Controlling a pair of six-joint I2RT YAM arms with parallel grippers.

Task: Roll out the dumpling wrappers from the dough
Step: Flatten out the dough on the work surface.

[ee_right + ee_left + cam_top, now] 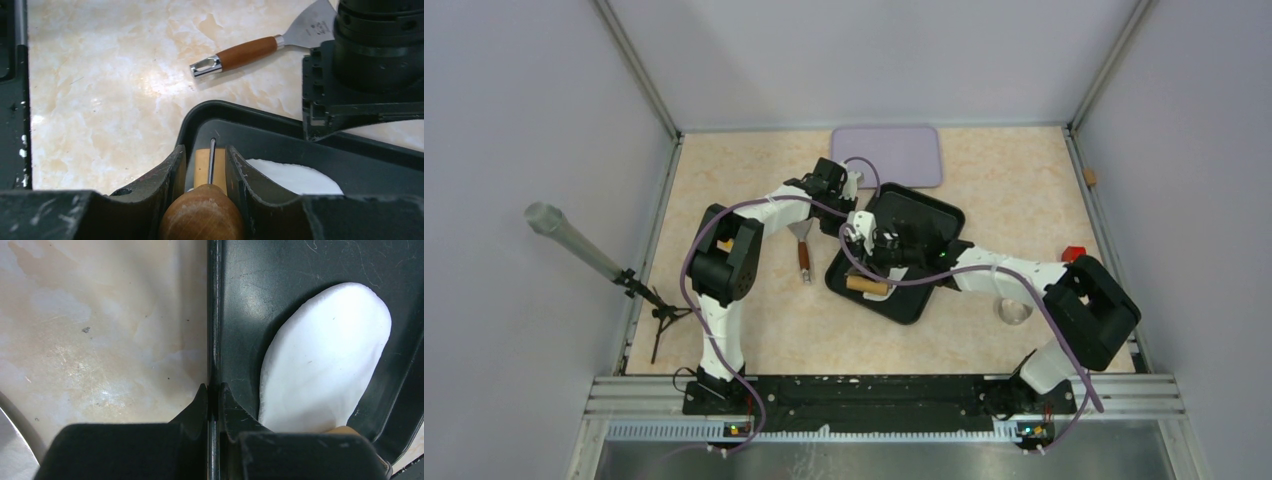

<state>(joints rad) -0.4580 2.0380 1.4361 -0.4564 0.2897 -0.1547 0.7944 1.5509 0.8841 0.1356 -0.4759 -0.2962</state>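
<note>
The dough is a flattened white oval sheet lying in the black tray. My left gripper is shut on the tray's left rim, right beside the dough. In the right wrist view my right gripper is shut on the brown handle of a wooden rolling pin. The pin's pale roller lies in the tray corner, with the dough just to its right. From above, both grippers meet at the tray, left gripper above right gripper. No dumpling wrappers are in view.
A scraper with a wooden handle lies on the table left of the tray, also seen as the scraper in the right wrist view. A lilac mat lies at the back. A clear glass dish and a red object sit by the right arm.
</note>
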